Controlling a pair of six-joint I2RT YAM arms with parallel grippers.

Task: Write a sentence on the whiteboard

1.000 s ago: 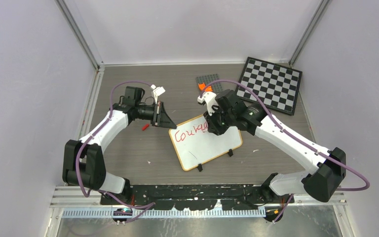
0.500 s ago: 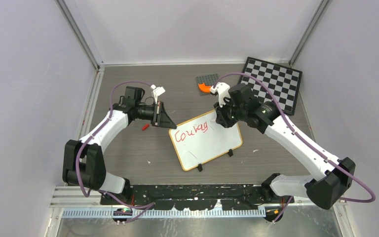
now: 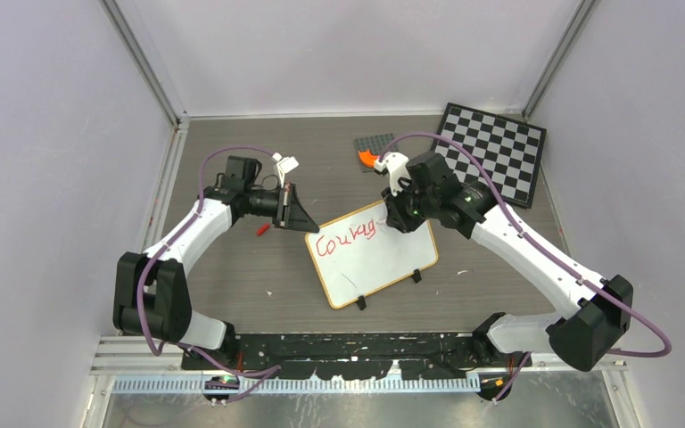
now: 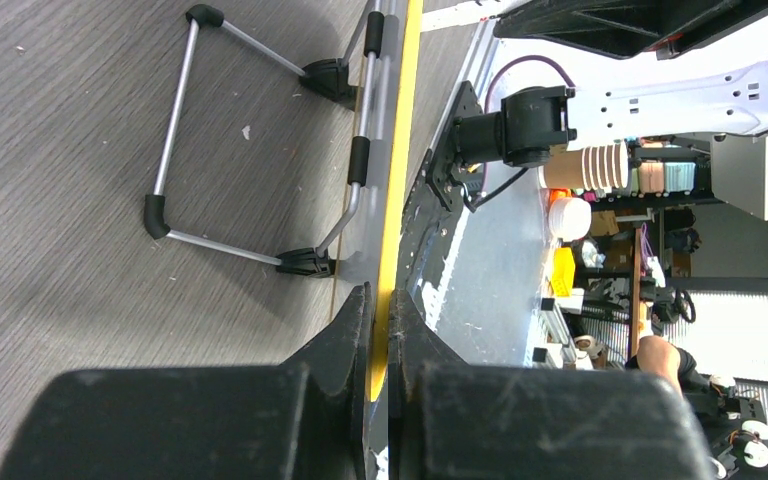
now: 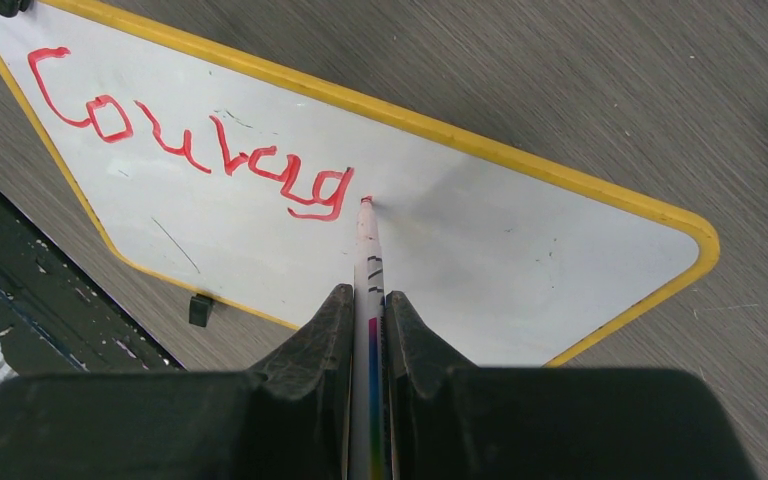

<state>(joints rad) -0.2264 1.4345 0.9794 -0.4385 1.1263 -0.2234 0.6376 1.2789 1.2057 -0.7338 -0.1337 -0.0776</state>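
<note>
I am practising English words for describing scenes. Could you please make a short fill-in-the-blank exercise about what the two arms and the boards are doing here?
1. The left fingers clamp the frame of the ____.
2. The red lettering reads ____.
3. The right fingers are shut on a ____, its tip touching the whiteboard just after the last letter.
4. The chequered board lies on the ____ arm's side of the table.

Missing words: whiteboard; Courag; marker; right.
</note>
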